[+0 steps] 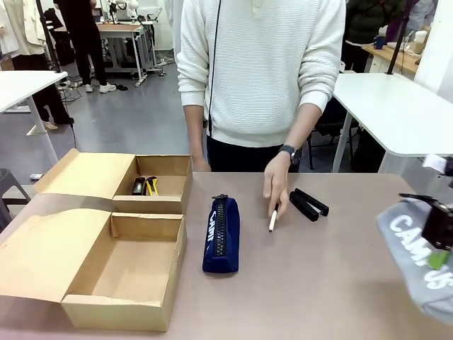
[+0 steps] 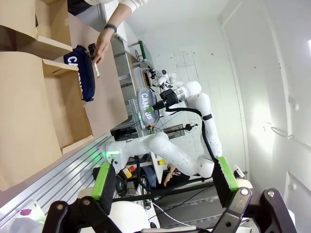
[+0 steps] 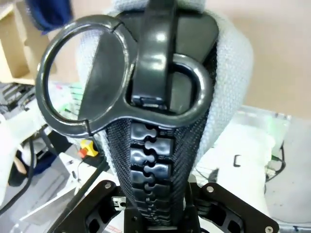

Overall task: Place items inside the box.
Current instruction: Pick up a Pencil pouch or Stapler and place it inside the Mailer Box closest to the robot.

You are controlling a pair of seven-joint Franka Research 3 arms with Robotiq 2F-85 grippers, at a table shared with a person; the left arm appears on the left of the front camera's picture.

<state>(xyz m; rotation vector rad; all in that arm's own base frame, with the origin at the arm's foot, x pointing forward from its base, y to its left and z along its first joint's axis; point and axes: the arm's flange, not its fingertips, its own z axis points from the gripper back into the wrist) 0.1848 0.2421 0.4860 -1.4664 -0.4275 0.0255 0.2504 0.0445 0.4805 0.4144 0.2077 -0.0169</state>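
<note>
The right gripper (image 1: pixel 439 239) is clamped on the grey pencil case (image 1: pixel 417 249), which hangs clear of the table (image 1: pixel 340 283) at about four o'clock in the front view; in the right wrist view the zip and its ring pull run up between the fingers, so the grip looks to sit across the zip. The left gripper (image 2: pixel 164 178) stands wide apart with nothing in it. The box (image 1: pixel 117 312) lies at eight o'clock, and its near compartment is bare, while the far one, at ten o'clock, holds the stationery set (image 1: pixel 145 185). Between case and box lie the navy pencil case (image 1: pixel 221 234), the pen (image 1: pixel 272 220) under the person's hand (image 1: pixel 277 184), and the stapler (image 1: pixel 309 204) just right of centre. The carry should probably stay high over these, turn the case along the near compartment, and let go low inside its walls so that the soft case doesn't catch the rim.
</note>
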